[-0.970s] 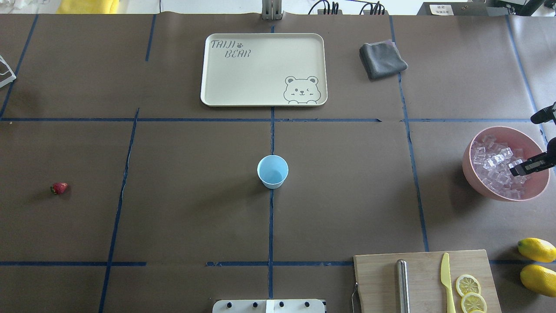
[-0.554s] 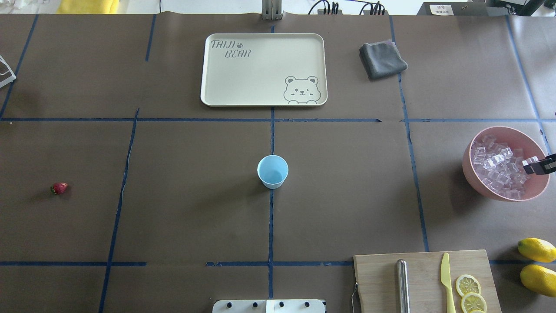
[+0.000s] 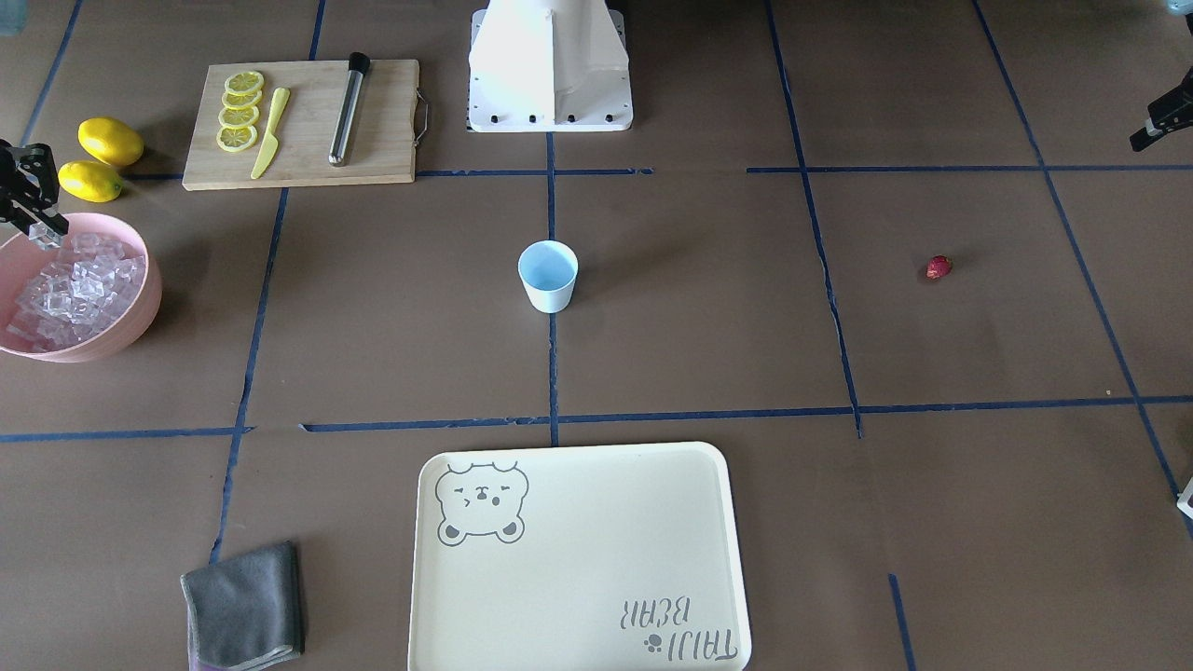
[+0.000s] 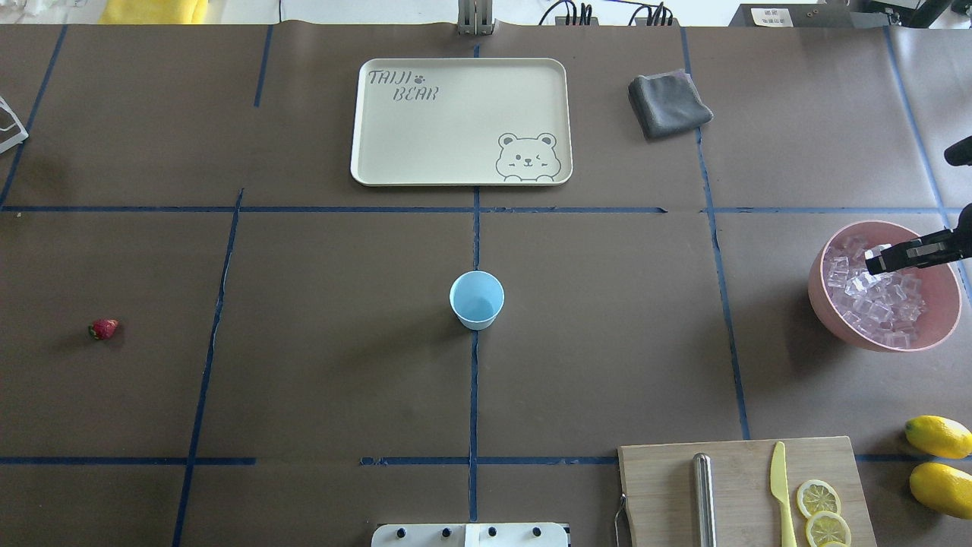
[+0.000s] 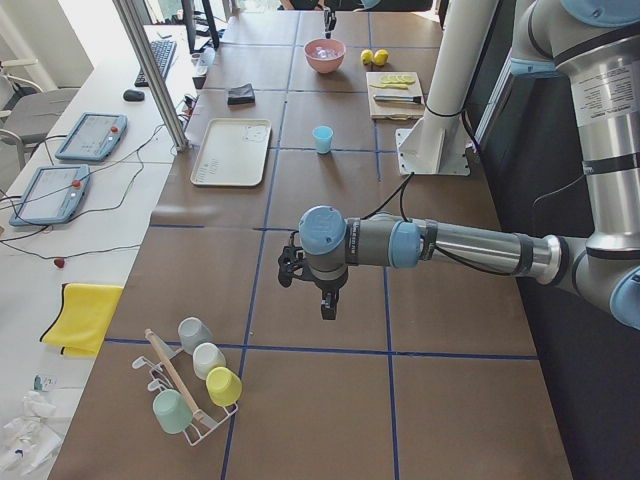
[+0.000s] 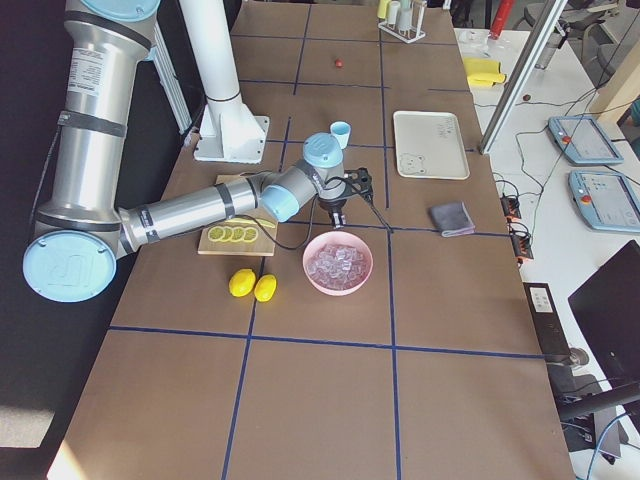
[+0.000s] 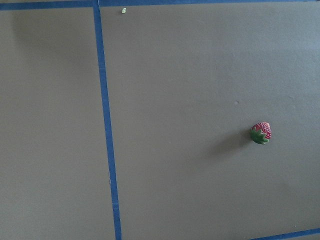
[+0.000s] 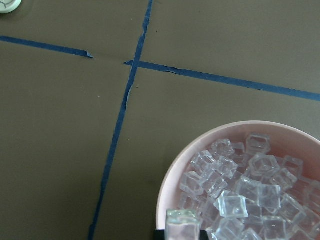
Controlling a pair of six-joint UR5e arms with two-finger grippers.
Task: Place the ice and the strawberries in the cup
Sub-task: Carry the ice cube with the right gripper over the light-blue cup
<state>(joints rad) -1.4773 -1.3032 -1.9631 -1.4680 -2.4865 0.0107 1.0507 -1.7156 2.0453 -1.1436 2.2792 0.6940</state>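
Note:
The light blue cup (image 4: 477,298) stands upright and empty at the table's middle. The ice (image 4: 873,304) is piled in a pink bowl (image 4: 824,311) at the right. My right gripper (image 4: 875,262) hovers over the bowl's far side, shut on one ice cube (image 8: 182,223), lifted off the pile. The red strawberry (image 4: 104,328) lies alone at the far left and also shows in the left wrist view (image 7: 261,133). My left gripper (image 3: 1148,138) hangs above the table's left end, away from the strawberry; I cannot tell whether it is open or shut.
A cream tray (image 4: 456,121) and a grey cloth (image 4: 668,102) lie at the far side. A cutting board (image 4: 661,486) with a metal rod, a yellow knife and lemon slices is front right, two lemons (image 4: 938,435) beside it. A cup rack (image 5: 190,385) stands at the left end.
My right gripper drew back from the ice pile toward the right edge, then came back higher over the bowl's far side with a cube between its fingers.

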